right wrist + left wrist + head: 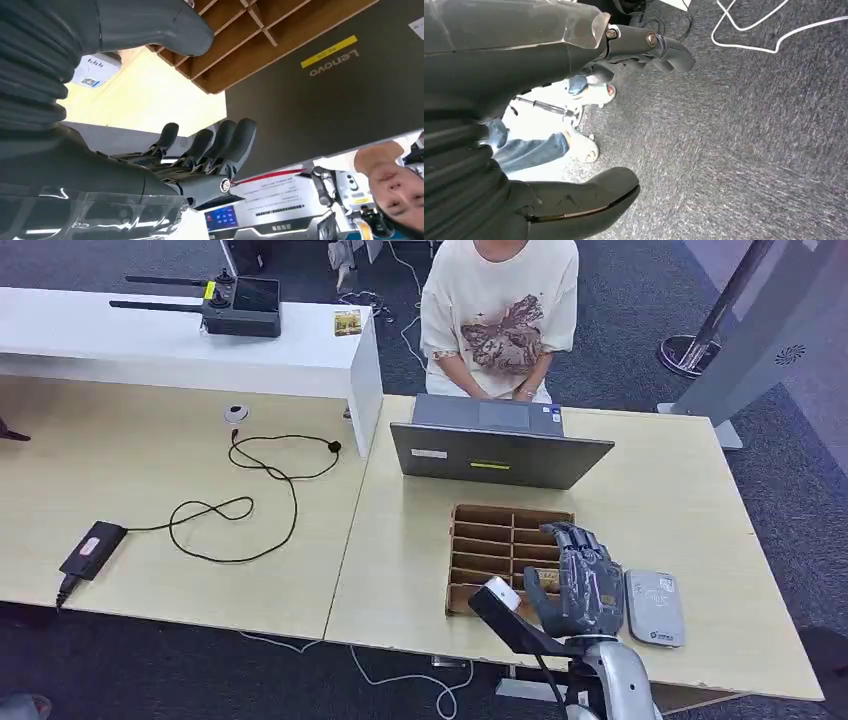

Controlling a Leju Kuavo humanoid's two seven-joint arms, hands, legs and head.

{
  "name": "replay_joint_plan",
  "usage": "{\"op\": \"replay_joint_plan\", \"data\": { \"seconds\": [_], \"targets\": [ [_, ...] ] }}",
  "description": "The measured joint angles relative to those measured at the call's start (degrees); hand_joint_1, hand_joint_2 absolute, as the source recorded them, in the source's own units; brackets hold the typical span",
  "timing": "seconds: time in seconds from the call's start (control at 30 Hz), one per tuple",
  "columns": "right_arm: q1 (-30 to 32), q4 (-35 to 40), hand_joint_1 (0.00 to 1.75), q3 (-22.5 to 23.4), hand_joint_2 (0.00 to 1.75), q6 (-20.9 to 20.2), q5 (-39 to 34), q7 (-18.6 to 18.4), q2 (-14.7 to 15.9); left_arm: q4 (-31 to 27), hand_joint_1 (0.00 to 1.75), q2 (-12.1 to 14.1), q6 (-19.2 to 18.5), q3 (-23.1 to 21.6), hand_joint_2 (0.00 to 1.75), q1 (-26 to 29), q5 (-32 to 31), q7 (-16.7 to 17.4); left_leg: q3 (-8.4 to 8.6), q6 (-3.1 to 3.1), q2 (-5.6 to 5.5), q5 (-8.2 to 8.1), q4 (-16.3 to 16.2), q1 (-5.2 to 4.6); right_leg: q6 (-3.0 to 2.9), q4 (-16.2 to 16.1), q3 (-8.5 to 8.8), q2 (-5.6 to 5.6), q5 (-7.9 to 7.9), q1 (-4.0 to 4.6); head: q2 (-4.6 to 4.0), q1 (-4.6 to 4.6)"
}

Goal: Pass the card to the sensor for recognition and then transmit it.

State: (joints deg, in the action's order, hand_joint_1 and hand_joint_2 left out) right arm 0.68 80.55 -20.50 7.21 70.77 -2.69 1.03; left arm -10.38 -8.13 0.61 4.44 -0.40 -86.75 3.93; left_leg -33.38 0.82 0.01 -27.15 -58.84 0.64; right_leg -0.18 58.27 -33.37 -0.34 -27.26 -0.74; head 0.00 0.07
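Wooden divider tray (pixel 480 540) beneath right hand (pixel 580 580), fingers (pixel 235 145) spread, empty; sensor (pixel 655 607) just beside.

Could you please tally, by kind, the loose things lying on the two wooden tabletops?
Laptop: 1
Wooden divided tray: 1
Grey card sensor: 1
Black power adapter with its cable: 1
Small round white device: 1
Total: 5

Across my bench (pixel 660 490) sits a person in a cream shirt (pixel 498 310) behind a grey laptop (pixel 497 454). On the next bench to my left lie a black cable (pixel 240 502) and a black power brick (pixel 92 549). A remote controller (pixel 238 306) rests on the white counter (pixel 180 345) beyond.
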Motion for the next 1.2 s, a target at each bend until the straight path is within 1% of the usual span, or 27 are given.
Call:
{"op": "replay_joint_plan", "data": {
  "seconds": [0.07,0.13,0.17,0.3,0.4,0.43,0.57,0.63,0.67,0.7,0.77,0.83,1.1,1.13,1.2],
  "targets": [
    [-0.06,-0.09,0.77,0.00,1.75,0.00,0.00,-0.02,0.00,0.00,0.00,0.00,-0.02,0.00,1.75,0.00,0.00,0.00,0.00,0.00,0.00,0.00,0.00,0.00,0.00,0.00,0.00,0.00,0.00,0.00,0.02,0.00],
    [-1.32,-3.10,0.80,0.00,1.75,0.20,0.35,-0.59,-0.79,0.00,0.00,0.00,-0.20,0.00,1.75,-0.06,0.00,0.15,0.00,0.00,0.01,0.00,0.00,0.00,0.00,0.00,-0.01,0.01,0.00,0.00,0.00,-0.02],
    [-1.56,-4.00,0.87,0.04,1.75,0.39,0.70,-0.98,-0.85,0.00,0.00,0.00,-0.26,0.00,1.75,-0.06,0.00,0.15,0.00,0.00,0.00,0.00,0.00,0.00,0.00,0.00,-0.01,0.00,0.00,0.00,0.02,0.00],
    [-1.57,-5.05,0.87,0.55,1.75,0.74,1.57,-1.92,-0.85,0.00,0.00,0.00,-0.33,0.00,1.75,-0.07,0.00,0.15,0.00,0.00,0.00,0.00,0.00,0.00,0.00,0.00,-0.01,0.00,0.00,0.00,0.00,0.00],
    [-1.52,-5.57,0.84,1.11,1.75,0.79,1.99,-2.23,-0.85,0.00,0.00,0.02,-0.48,0.00,1.75,-0.07,0.00,0.15,0.01,0.00,0.01,0.00,0.00,0.00,0.00,0.00,-0.01,0.01,0.00,0.00,0.02,-0.02],
    [-1.49,-5.71,0.91,1.42,1.75,0.79,2.03,-2.32,-0.85,0.00,0.00,0.02,-0.52,0.00,1.75,-0.07,0.00,0.15,0.00,0.00,0.00,0.00,0.00,0.00,0.00,0.00,-0.01,0.00,0.00,0.00,0.00,0.00],
    [-1.30,-6.17,0.79,2.51,1.75,0.79,2.40,-2.53,-0.85,0.00,0.00,0.04,-0.59,0.00,1.75,-0.07,-0.02,0.17,0.00,0.00,0.01,0.00,0.00,0.00,0.00,0.00,-0.01,0.01,0.00,0.00,0.00,0.00],
    [-1.26,-6.25,0.80,2.95,1.75,0.83,2.53,-2.71,-0.85,0.00,0.00,0.02,-0.59,0.00,1.75,-0.07,-0.02,0.17,0.00,0.00,0.01,0.00,0.00,0.00,0.00,0.00,-0.02,0.01,0.00,0.00,0.00,0.00],
    [-1.25,-6.36,0.86,3.24,1.75,0.83,2.58,-2.80,-0.85,0.00,0.00,0.04,-0.59,0.00,1.75,-0.07,-0.02,0.20,0.00,0.00,0.01,0.00,0.00,0.00,0.00,0.00,-0.02,0.01,0.00,0.00,0.02,0.00],
    [-1.20,-6.38,0.84,3.39,1.75,0.83,2.62,-2.82,-0.85,0.00,0.00,0.02,-0.59,0.00,1.75,-0.07,-0.02,0.24,0.00,0.00,0.01,0.00,0.00,0.00,0.00,0.00,-0.02,0.01,0.00,0.00,0.02,0.00],
    [-1.16,-6.54,0.87,3.50,1.75,0.83,2.67,-2.86,-0.85,0.00,0.00,0.02,-0.59,0.00,1.75,-0.07,-0.02,0.35,0.01,0.00,0.01,0.00,0.00,0.00,0.00,0.00,-0.02,0.01,0.00,0.00,0.00,0.00],
    [-1.08,-6.65,0.84,3.54,1.75,0.83,2.71,-2.86,-0.85,0.00,0.00,0.02,-0.59,0.00,1.75,-0.07,-0.02,0.57,0.00,0.00,0.01,0.00,0.00,0.00,0.00,0.00,-0.02,0.01,0.00,0.00,0.00,0.00],
    [-1.08,-7.74,0.84,3.54,1.75,0.81,3.28,-2.71,-0.90,0.00,0.00,-0.02,-0.59,0.00,1.75,-0.07,-0.02,0.63,0.00,0.00,0.01,0.00,0.00,0.00,0.00,0.00,-0.02,0.01,0.00,0.00,0.00,0.00],
    [-1.09,-7.91,0.80,3.54,1.75,0.83,3.43,-2.71,-0.90,0.00,0.00,-0.04,-0.59,0.00,1.75,-0.07,-0.02,0.63,0.00,0.00,0.01,0.00,0.00,0.00,0.00,0.00,-0.02,0.01,0.00,0.00,0.00,0.00],
    [-1.18,-8.27,0.79,3.54,1.75,0.83,3.56,-2.71,-0.90,0.00,0.00,-0.02,-0.57,0.00,1.75,-0.07,-0.02,0.63,0.00,0.00,0.01,0.00,0.00,0.00,0.00,0.00,-0.01,0.01,0.00,0.00,0.00,0.00]
  ]
}}
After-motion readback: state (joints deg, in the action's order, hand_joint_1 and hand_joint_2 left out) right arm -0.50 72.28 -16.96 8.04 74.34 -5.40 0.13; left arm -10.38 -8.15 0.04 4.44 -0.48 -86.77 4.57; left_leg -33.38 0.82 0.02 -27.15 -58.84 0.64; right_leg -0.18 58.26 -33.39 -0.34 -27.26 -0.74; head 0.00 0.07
